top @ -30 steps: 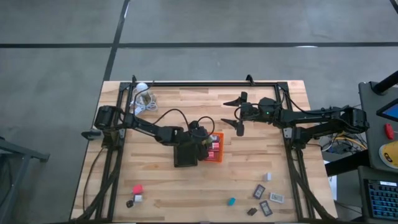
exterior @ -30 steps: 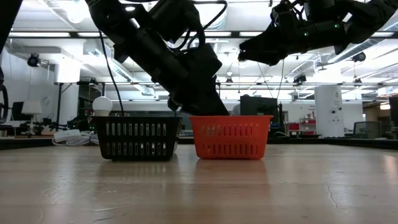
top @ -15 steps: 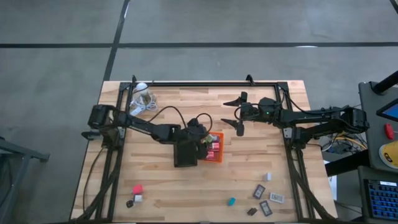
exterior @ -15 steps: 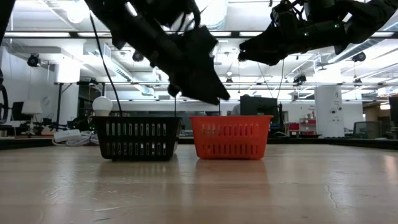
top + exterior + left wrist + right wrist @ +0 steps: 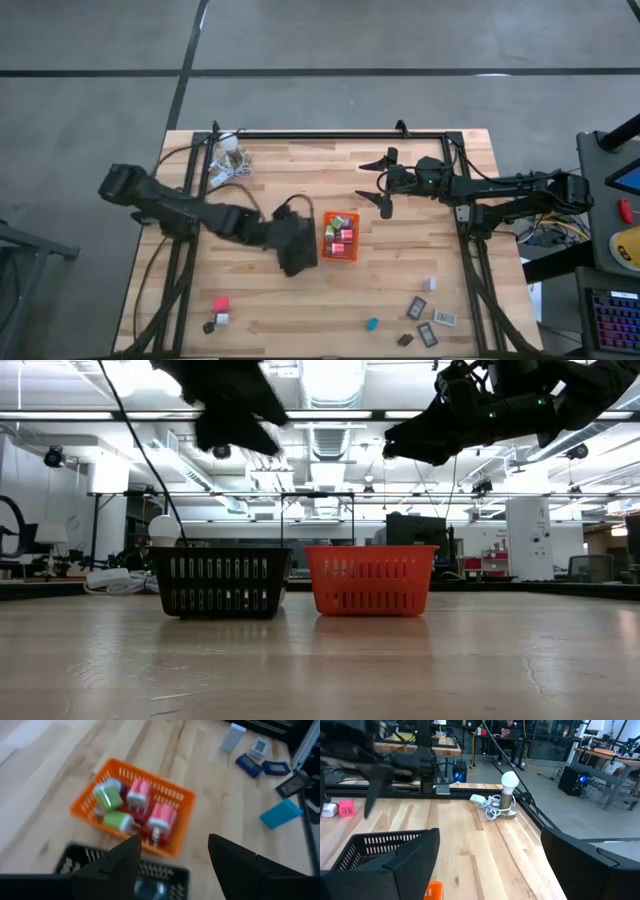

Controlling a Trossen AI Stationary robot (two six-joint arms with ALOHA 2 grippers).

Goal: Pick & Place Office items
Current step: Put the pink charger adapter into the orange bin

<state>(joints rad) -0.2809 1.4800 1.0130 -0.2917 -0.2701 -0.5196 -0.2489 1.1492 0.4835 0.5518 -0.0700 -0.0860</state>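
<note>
The left fingers [image 5: 172,865] stand apart with nothing between them, hovering above the black slatted tray [image 5: 297,250]. Just right of it sits the orange slatted tray [image 5: 341,236], holding glossy pink and green blocks [image 5: 135,805] beyond the fingertips. The right fingers [image 5: 384,183] are spread wide and empty, raised over the far tabletop [image 5: 400,270] of pale wood planks. More small items [image 5: 425,320], flat dark rectangles and a teal block, lie loose at the near right, well apart from both arms.

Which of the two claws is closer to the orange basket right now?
Left. The left gripper hovers just beside the orange basket, over the black basket. The right gripper hangs farther off, toward the table's far edge.
</note>
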